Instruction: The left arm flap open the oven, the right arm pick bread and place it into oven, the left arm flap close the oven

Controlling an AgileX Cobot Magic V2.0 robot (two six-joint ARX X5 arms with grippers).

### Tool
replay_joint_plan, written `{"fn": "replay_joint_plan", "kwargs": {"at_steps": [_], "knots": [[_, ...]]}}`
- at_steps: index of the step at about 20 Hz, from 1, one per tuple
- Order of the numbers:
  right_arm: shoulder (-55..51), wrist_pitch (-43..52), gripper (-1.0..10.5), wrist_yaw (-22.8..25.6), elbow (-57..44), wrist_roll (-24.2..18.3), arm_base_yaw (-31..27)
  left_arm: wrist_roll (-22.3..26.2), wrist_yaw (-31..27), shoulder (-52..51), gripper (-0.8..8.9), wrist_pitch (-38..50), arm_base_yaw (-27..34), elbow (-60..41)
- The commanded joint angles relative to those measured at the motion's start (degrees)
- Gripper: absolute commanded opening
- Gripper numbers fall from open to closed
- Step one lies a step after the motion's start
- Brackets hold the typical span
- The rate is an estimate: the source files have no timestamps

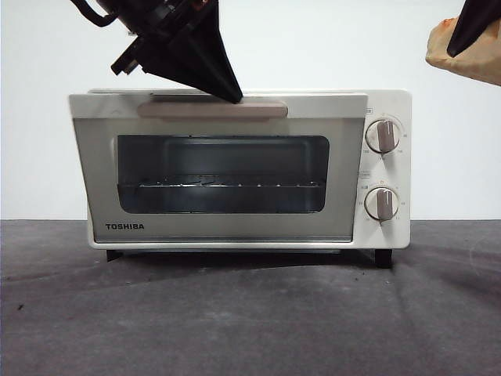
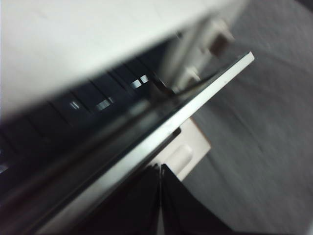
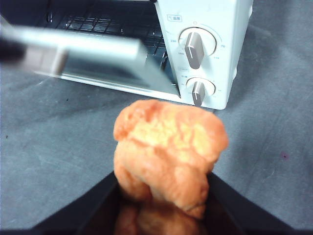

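A plain white wall (image 1: 258, 39) rises behind a wrinkled dark-grey tabletop cloth (image 1: 250, 321).

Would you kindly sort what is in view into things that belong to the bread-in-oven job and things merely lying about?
Belongs to the job:
- cream-white boxy TOSHIBA toaster oven, door ajar
- its beige bar handle
- lumpy golden-orange bread loaf
- left pincer, at the handle
- right pincer, holding the loaf

Lying about:
- nothing; only the dark grey table cloth

Front view evenly bright; wrist views blurred.
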Motion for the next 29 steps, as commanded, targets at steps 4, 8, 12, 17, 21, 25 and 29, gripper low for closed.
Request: {"fn": "replay_joint_plan", "kwargs": {"at_steps": [4, 8, 12, 17, 21, 25, 29], "knots": [[0.1, 0.6, 2.0, -0.2, 1.1, -0.7, 0.5, 0.5, -1.4, 2.2, 0.15, -10.1, -4.3, -0.4], [0.1, 0.6, 2.0, -0.1, 1.1, -0.9, 0.5, -0.6, -1.4, 2.2, 0.15, -13.7, -6.4, -0.4], [0.1, 0.6, 2.0, -0.2, 1.1, -0.9, 0.5, -2.4, -1.4, 2.2, 0.15, -13.8, -7.2, -0.4], [0.2, 0.6, 2.0, -1.3, 1.1, -0.9, 0.5, -2.5, -1.4, 1.7, 0.16, -12.9, -6.9, -0.4], [0.2, 0.5, 2.0, -1.7, 1.1, -0.9, 0.5, -3.6, -1.5, -2.7, 0.16, -10.4, -3.6, -0.4], [0.7, 0.9, 2.0, -4.2, 1.1, -0.4, 0.5, -3.6, -1.5, -11.5, 0.15, -11.1, 3.1, -2.2], [3.3, 2.9, 2.0, -8.2, 1.1, 0.1, 0.5, -3.5, -1.4, -22.6, 0.15, -11.8, 10.5, -9.9]]}}
